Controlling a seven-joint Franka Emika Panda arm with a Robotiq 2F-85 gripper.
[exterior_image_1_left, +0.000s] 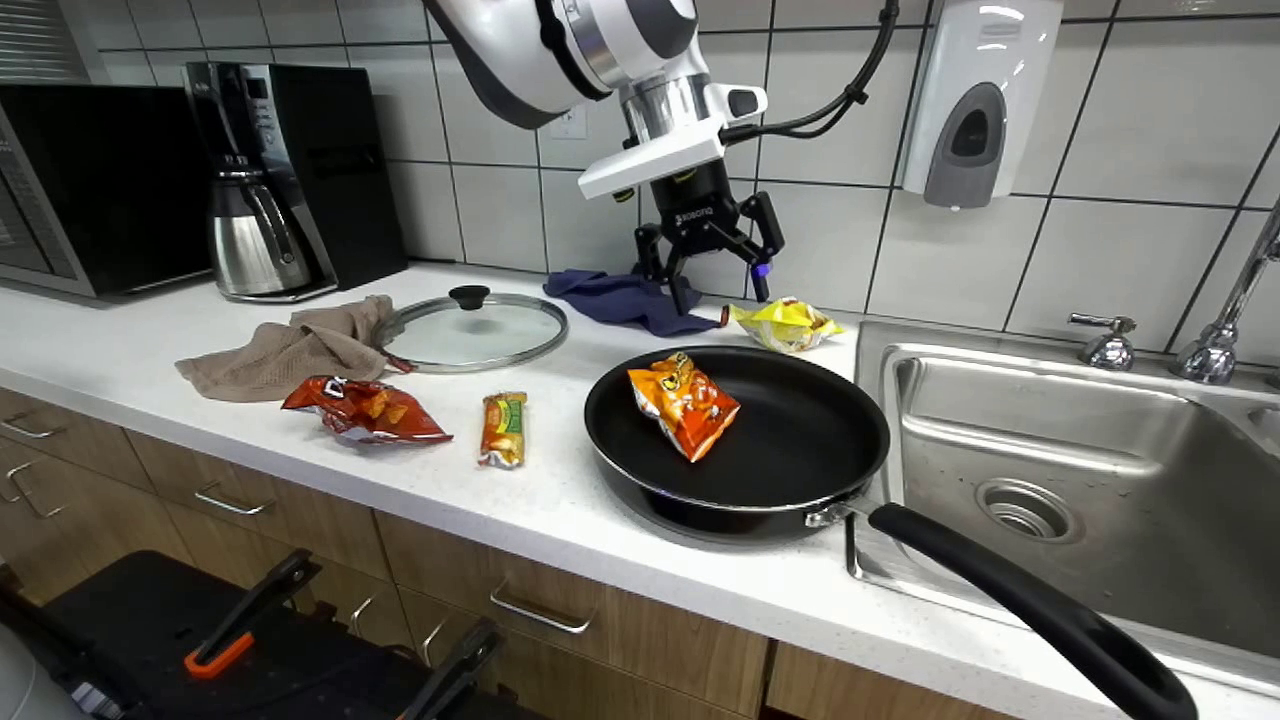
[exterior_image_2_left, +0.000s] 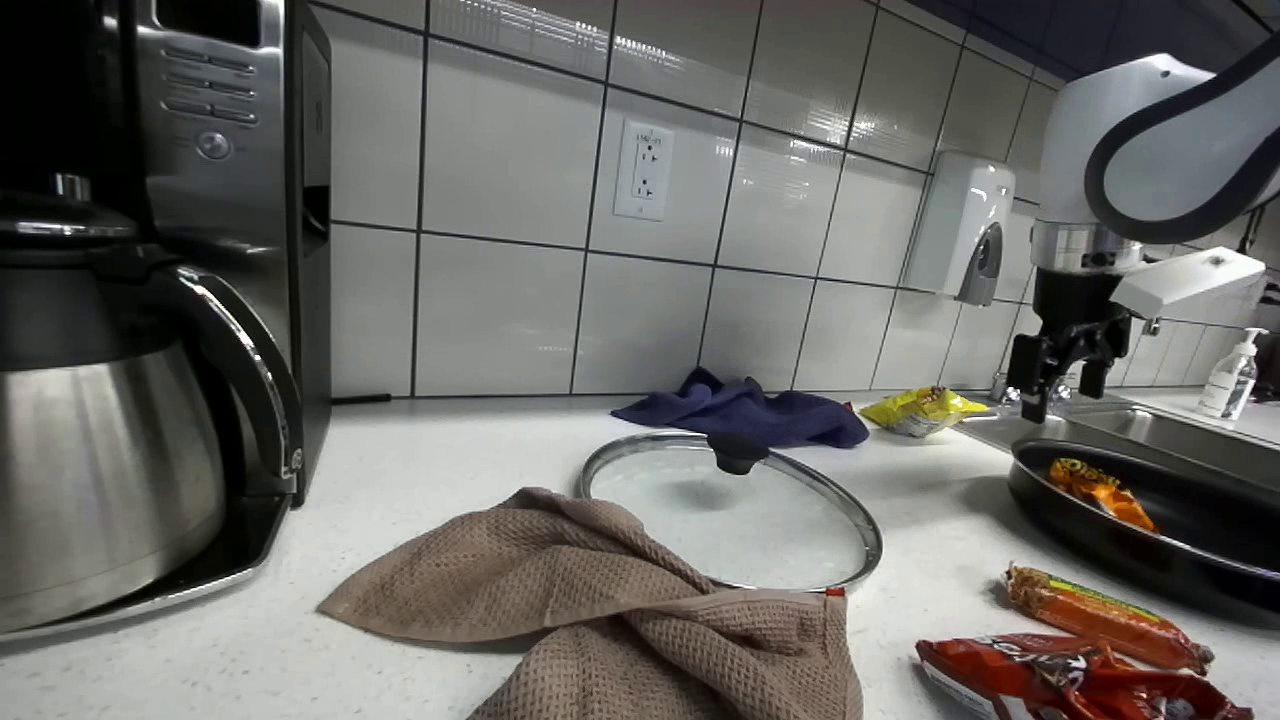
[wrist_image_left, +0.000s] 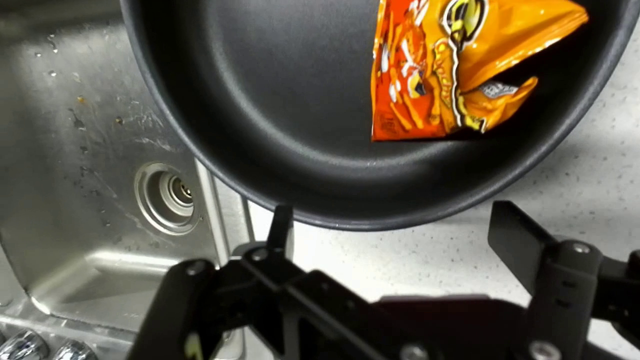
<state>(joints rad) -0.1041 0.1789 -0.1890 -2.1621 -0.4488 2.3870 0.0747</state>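
A: Going left to right, how do things stand?

B: In an exterior view, the brown towel (exterior_image_1_left: 300, 345) comes first at the left, then the red bag (exterior_image_1_left: 365, 410), the glass lid (exterior_image_1_left: 475, 330) and the small bar (exterior_image_1_left: 502, 430), all on the counter (exterior_image_1_left: 555, 465), well apart from the gripper (exterior_image_1_left: 722, 290).

A: And after those?

B: The orange bag (exterior_image_1_left: 685, 405), resting inside the pan (exterior_image_1_left: 790, 430), toward its left side. I'd judge its placing finished: 1 packet in, nothing gripping it. The other 3 packets lie outside, the yellow bag (exterior_image_1_left: 785, 324) farthest right, behind the pan.

A: The fingers?

B: In the wrist view, the 2 fingers (wrist_image_left: 515, 240) stand wide apart with nothing between them.

A: Pose?

B: The arm (exterior_image_1_left: 590, 55) reaches in from above, wrist bent so the gripper points down, hanging near the pan's far rim, touching nothing that I can see.
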